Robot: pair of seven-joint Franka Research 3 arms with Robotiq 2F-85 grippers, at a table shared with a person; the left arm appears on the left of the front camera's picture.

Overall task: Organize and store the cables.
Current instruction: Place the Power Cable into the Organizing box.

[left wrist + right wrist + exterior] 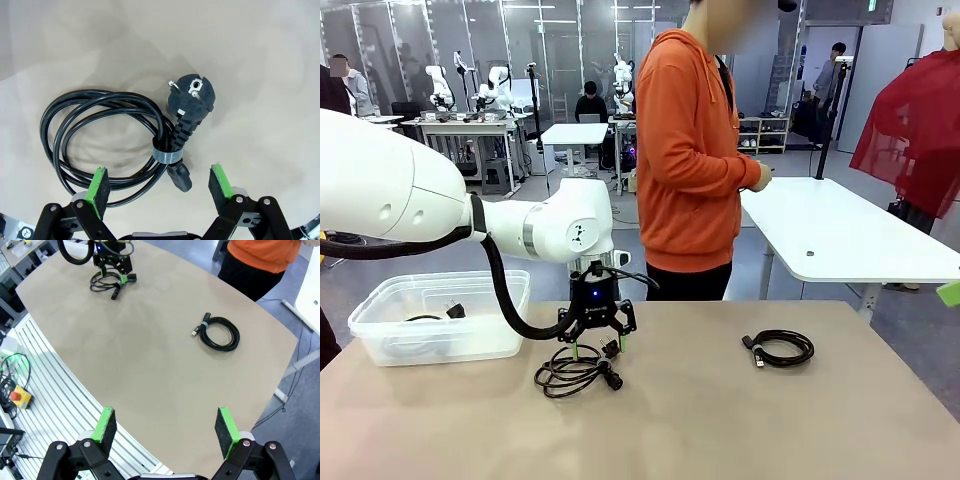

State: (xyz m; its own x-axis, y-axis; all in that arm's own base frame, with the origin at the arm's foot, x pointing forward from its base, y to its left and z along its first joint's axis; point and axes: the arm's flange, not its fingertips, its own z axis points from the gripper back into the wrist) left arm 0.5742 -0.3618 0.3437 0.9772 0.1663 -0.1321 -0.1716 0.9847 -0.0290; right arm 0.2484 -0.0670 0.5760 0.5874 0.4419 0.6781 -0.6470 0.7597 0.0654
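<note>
I find one black power cord (186,117), coiled and bound by a grey strap (167,155), with its round plug resting pins up on the tan table (720,420) near the middle. A thinner black coiled cable (234,336) lies well apart to the right. The left gripper (159,172) points straight down over the strapped end, jaws spread and pinching nothing. The right gripper (165,415) hangs high above the table edge, jaws also spread.

Looks to me like a robotics lab, big open hall: white worktables (840,235) in rows, glass partitions (420,35) at back, e-stop box (16,396) on slatted metal surface.
</note>
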